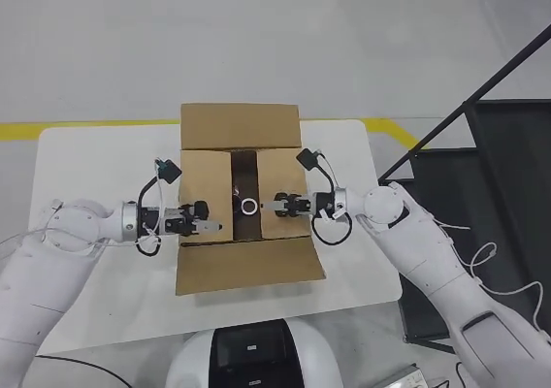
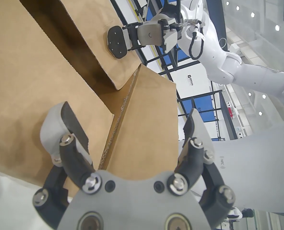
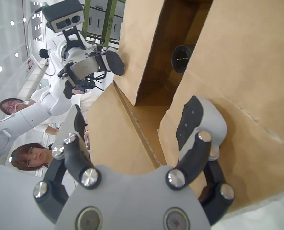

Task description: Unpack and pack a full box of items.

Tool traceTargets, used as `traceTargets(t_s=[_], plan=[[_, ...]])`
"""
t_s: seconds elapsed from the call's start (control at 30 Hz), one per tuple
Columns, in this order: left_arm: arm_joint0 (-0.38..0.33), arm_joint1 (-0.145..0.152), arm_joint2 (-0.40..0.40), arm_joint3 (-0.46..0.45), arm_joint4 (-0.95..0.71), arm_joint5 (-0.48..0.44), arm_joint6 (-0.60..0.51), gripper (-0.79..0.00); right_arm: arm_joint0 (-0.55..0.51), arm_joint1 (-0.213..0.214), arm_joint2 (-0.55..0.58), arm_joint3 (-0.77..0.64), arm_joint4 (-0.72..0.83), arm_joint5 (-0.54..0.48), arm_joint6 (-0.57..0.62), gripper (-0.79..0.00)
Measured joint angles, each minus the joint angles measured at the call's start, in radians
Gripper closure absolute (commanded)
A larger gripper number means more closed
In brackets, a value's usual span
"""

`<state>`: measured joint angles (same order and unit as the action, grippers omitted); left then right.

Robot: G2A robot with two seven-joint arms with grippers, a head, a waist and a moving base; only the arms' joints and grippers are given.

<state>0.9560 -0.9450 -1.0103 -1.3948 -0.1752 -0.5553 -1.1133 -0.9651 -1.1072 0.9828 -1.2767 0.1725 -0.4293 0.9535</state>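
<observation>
The cardboard box (image 1: 242, 264) stands at the middle of the white table (image 1: 91, 160), its far and near outer flaps folded outward and lying open. The two inner flaps are lowered over the opening with a dark gap left between them. The left flap (image 1: 206, 179) and right flap (image 1: 280, 177) do not meet. In that gap, inside the box, a round item with a pale rim (image 1: 247, 206) is visible; what it is cannot be determined. The left gripper (image 2: 130, 116) sits over the left flap near the near edge of the box, with its jaws spread apart and holding nothing; one finger (image 2: 71, 123) lies against the cardboard. The right gripper (image 3: 134, 111) sits opposite over the right flap, its jaws likewise spread and holding nothing, with one finger (image 3: 192, 120) resting on that flap. The two grippers face each other across the gap. Dark metal steps (image 1: 508, 194) stand beside the table on the robot's right.
</observation>
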Motion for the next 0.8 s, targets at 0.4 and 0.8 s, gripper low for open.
traceTargets(t_s=[0.4, 0.8], plan=[[0.125, 0.053, -0.192, -0.091, -0.274, -0.087, -0.065, -0.785, -0.209, 0.073, 0.266, -0.19, 0.055, -0.03, 0.041, -0.785], [0.32, 0.114, -0.402, -0.188, -0.349, -0.128, -0.024, -0.785, -0.473, 0.13, 0.453, -0.29, -0.119, 0.091, 0.12, -0.785]])
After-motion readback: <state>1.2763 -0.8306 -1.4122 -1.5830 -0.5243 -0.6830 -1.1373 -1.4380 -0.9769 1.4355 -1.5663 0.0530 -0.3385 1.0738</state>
